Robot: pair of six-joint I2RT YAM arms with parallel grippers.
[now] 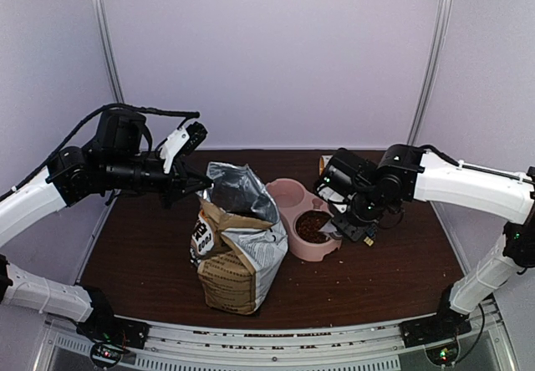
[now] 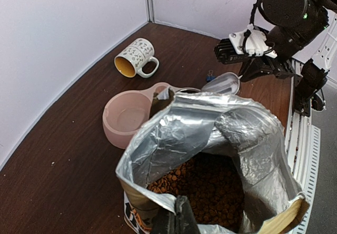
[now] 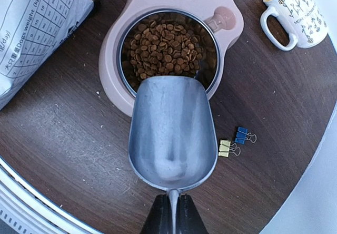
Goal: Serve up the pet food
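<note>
Dark wood desk [image 1: 150, 246], pale lilac walls [image 1: 267, 53] all round. Left fingers [image 2: 184, 218] pinch the bag [image 1: 238, 254] rim; right fingers [image 3: 155, 221] clamp the scoop [image 3: 172, 134] handle beside the pet food [image 3: 166, 44].

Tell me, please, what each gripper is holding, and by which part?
The right gripper holds the metal scoop by its handle; the left gripper pinches the top rim of the open bag.

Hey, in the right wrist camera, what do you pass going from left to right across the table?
dog food bag → pink bowl holding the pet food → yellow binder clip → blue binder clip → mug
</note>
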